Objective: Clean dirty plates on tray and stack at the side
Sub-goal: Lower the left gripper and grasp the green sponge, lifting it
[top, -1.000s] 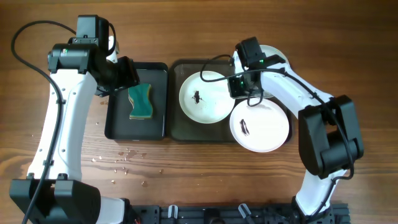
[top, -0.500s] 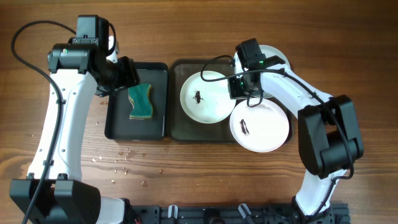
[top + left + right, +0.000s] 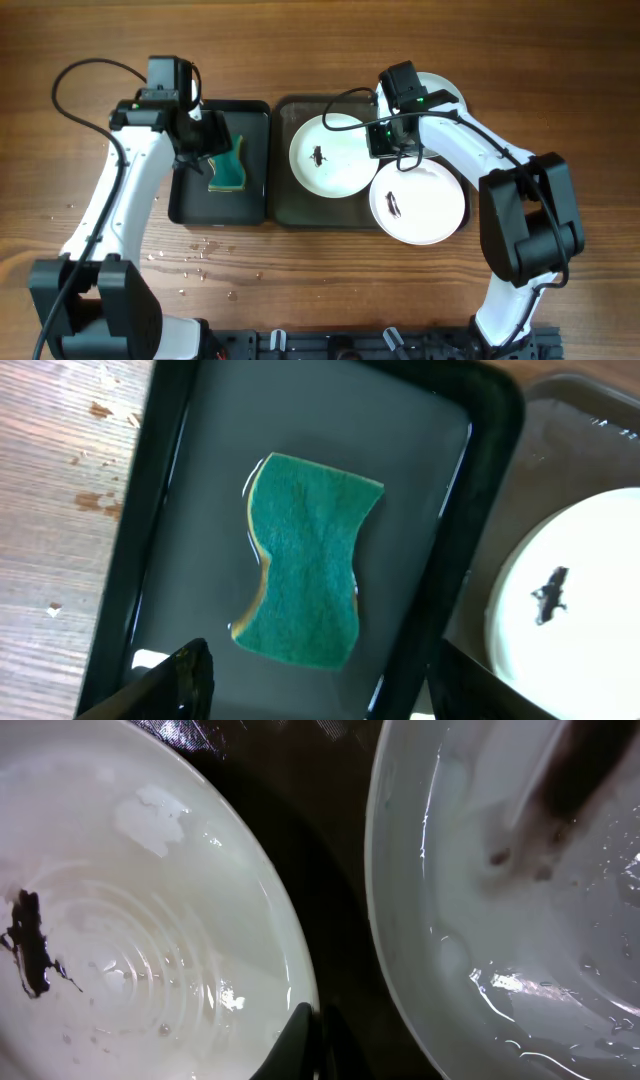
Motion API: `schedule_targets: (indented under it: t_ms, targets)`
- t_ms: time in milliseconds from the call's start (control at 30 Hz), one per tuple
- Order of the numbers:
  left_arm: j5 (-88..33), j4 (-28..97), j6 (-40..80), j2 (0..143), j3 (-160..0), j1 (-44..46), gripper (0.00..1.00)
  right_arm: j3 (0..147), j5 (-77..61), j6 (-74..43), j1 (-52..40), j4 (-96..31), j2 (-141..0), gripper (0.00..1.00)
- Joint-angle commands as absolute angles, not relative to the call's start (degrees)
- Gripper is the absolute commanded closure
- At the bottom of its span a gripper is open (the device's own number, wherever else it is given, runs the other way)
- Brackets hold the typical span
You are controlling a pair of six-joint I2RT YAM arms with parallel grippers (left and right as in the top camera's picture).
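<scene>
The large dark tray (image 3: 288,207) holds a white plate (image 3: 335,160) with a dark smudge. My right gripper (image 3: 386,137) is shut on this plate's right rim; the wrist view shows the fingers (image 3: 312,1032) pinching the rim of the plate (image 3: 150,920). A second smudged plate (image 3: 425,205) lies over the tray's front edge and shows in the right wrist view (image 3: 520,890). A third plate (image 3: 441,88) is partly hidden behind the right arm. My left gripper (image 3: 205,148) is open above the green sponge (image 3: 231,172), its fingers (image 3: 320,695) well short of the sponge (image 3: 305,570).
The sponge lies in a smaller black tray (image 3: 190,205) left of the large tray. Crumbs or droplets (image 3: 195,255) are scattered on the wooden table in front of it. The smudged plate (image 3: 575,610) shows at the right of the left wrist view.
My left arm has moved down over the sponge tray. The right gripper stays shut on the plate's rim, and the plate has edged slightly right.
</scene>
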State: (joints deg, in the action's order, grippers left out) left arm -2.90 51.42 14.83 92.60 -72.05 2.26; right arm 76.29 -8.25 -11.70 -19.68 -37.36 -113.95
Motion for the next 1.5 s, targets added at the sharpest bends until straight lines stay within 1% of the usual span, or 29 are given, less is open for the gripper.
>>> schedule_targets:
  t_ms: [0,167,500,633,800,867,900,1000,1033,1067,1100,1267,1467]
  targets:
    - [-3.99,46.89,11.9,93.14,-67.75,2.52,0.33,76.07,-7.49,-12.25,-19.94,-37.06,-114.91,0.96]
    - [-3.99,41.41,11.9,93.36,-63.96,2.52,0.3,76.07,-7.49,-12.23,-19.94,-37.06,-114.91,0.96]
    - [-4.03,38.65,11.29,100.51,-62.78,2.7,0.3,76.07,-7.9,-12.21,-20.08,-36.86,-114.91,0.96]
    - [-3.99,37.95,8.05,102.32,-62.78,3.68,0.31,76.07,-7.88,-12.19,-20.08,-36.84,-114.91,0.96]
    - [-3.95,36.77,7.68,104.36,-62.78,4.36,0.37,76.07,-7.88,-12.19,-20.08,-36.86,-114.91,0.96]
    - [-3.88,36.58,7.68,105.32,-62.78,4.34,0.41,76.07,-7.88,-12.21,-20.08,-36.86,-114.91,0.95]
    - [-3.53,36.53,7.7,105.56,-62.78,4.34,0.45,76.07,-7.88,-12.19,-20.08,-36.86,-114.91,0.96]
    - [-3.07,36.21,7.7,105.82,-62.78,4.36,0.53,76.07,-7.88,-12.19,-20.08,-36.86,-114.91,0.96]
    - [-3.07,36.14,7.7,105.82,-62.78,4.36,0.57,76.07,-7.88,-12.21,-20.08,-36.86,-114.91,0.96]
    - [-3.07,36.12,7.7,105.82,-62.78,4.34,0.7,76.07,-7.9,-12.19,-20.08,-36.86,-114.91,0.96]
    - [-3.09,36.16,7.7,105.82,-62.78,4.34,0.96,76.07,-7.9,-12.19,-20.08,-36.86,-114.91,0.95]
    - [-0.82,36.14,7.77,103.42,-63.13,4.27,0.96,76.07,-7.88,-12.16,-20.08,-36.86,-114.91,0.96]
    - [-0.32,36.16,7.92,89.52,-63.13,4.29,0.96,76.07,-7.9,-12.21,-20.08,-36.86,-114.91,0.95]
